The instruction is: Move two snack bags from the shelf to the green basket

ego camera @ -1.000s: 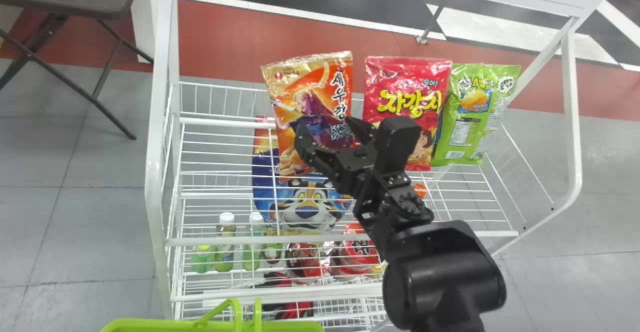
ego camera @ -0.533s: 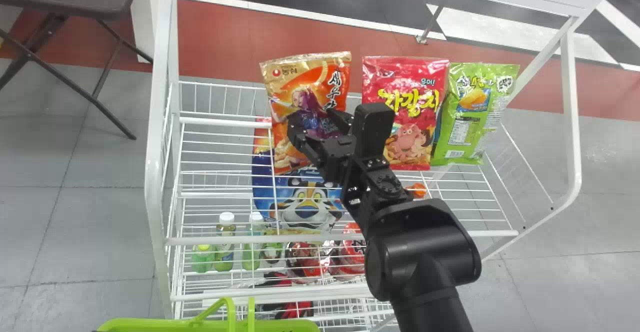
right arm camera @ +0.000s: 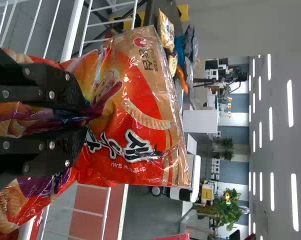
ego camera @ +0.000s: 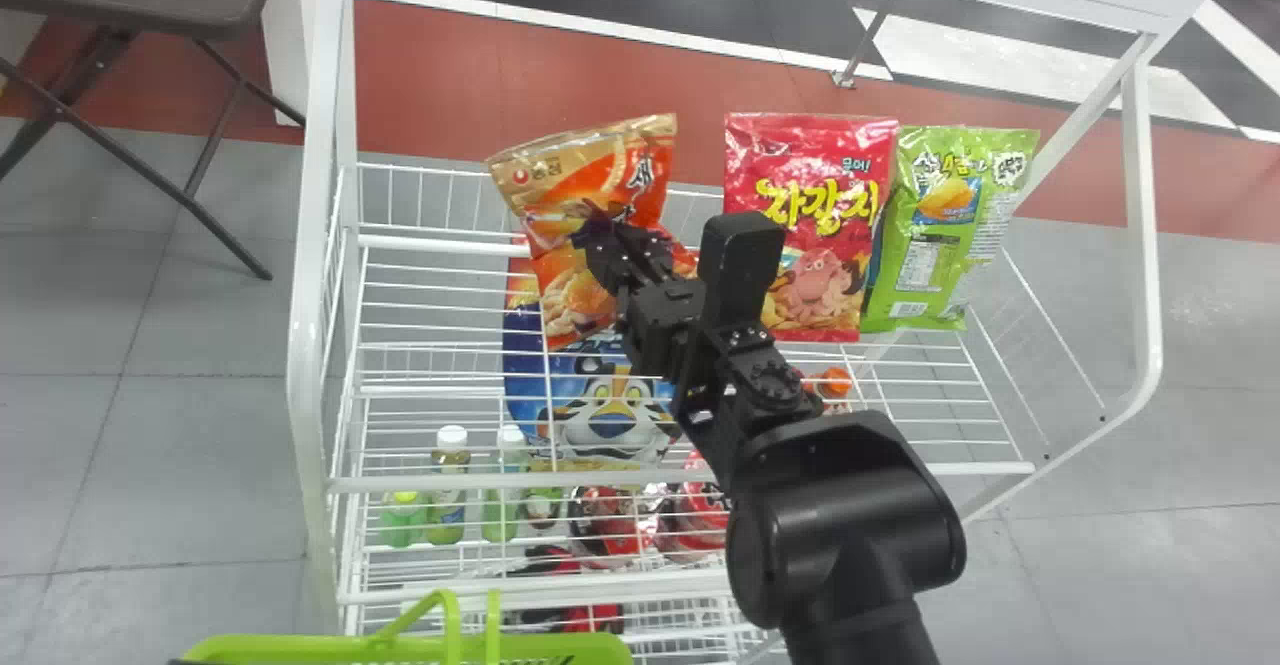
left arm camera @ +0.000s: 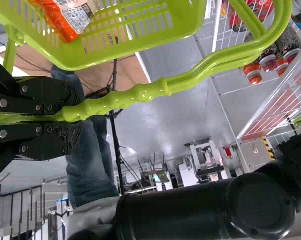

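While the left gripper (left arm camera: 73,116) stays out of the shelf work, its fingers closed around the handle (left arm camera: 120,100) of the green basket (ego camera: 300,650), it's the right gripper (ego camera: 625,245) on the orange snack bag (ego camera: 575,290)! Nearly together, the fingers of the right gripper (right arm camera: 85,117) pinch that bag by its middle, film bunched between them, front creased, its top tilted to the left. It's up at the white wire shelf (ego camera: 430,245), left of the red snack bag (ego camera: 810,175), and just beside that one stands the green snack bag (ego camera: 935,235), both upright. Lower down, behind the wires, there's a blue bag (ego camera: 610,415) with a tiger face, and bottles (ego camera: 448,505). And in the basket, an orange-and-white pack (left arm camera: 65,20)!
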